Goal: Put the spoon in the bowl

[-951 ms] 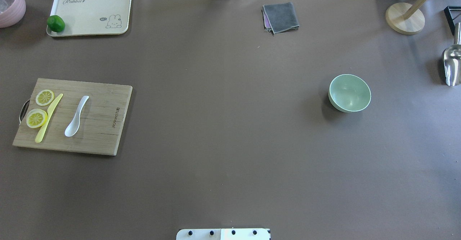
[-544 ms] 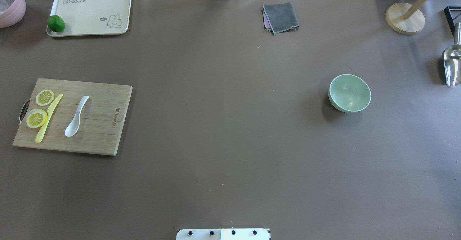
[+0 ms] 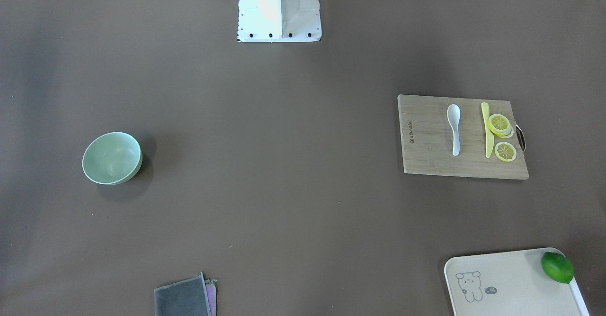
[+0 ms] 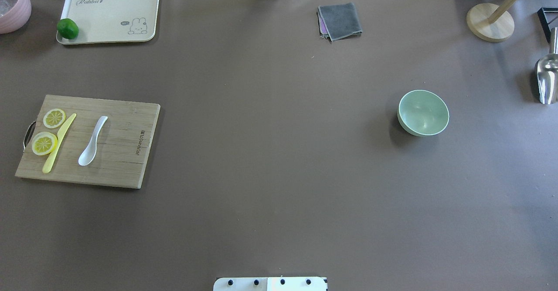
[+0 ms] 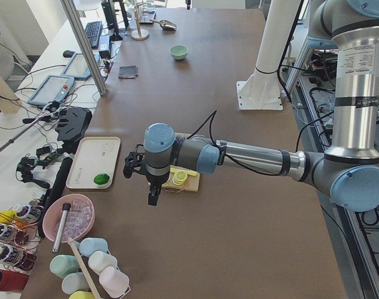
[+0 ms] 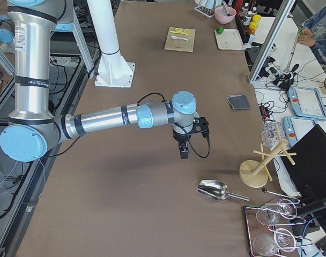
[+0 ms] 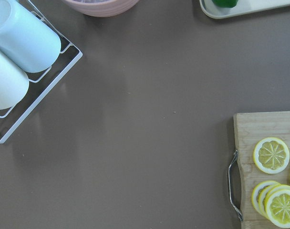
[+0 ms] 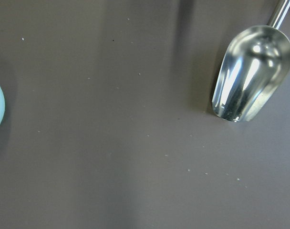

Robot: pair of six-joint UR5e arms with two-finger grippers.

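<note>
One wide brown counter [image 4: 270, 151], matte, with fine pale specks in the right wrist view. At left of the overhead view, a wooden board [image 4: 126, 151]. On it the spoon [image 4: 92, 141], flat, scoop toward the frame's lower edge, just beside a yellow knife [image 4: 59, 142] and lemon slices [image 4: 44, 143]. Well apart, at right of the frame, the bowl [image 4: 423, 112], upright on bare counter.

Upper left: cream tray [image 4: 109, 7] with a lime [image 4: 67, 28] at its corner, and the edge of a pink tub [image 4: 13, 7]. Top centre: folded grey cloth [image 4: 341, 20]. Upper right: round wooden stand [image 4: 489, 22] and steel scoop [image 4: 547, 79]. Bottom edge: white robot base [image 4: 270, 283].

Left pincer [image 5: 153, 196], seen only from the left side, hanging above the counter near the board's end; cannot tell whether apart or together. Right pincer [image 6: 183, 151], seen only from the right side, pointing down over bare counter near the scoop; likewise cannot tell.

Around the counter: aluminium posts, side desks with tablets, cables and a keyboard. Pastel cups [image 5: 96, 268] at lower left of the left side view. Seated person [image 6: 318, 21] in the upper right corner of the right side view.
</note>
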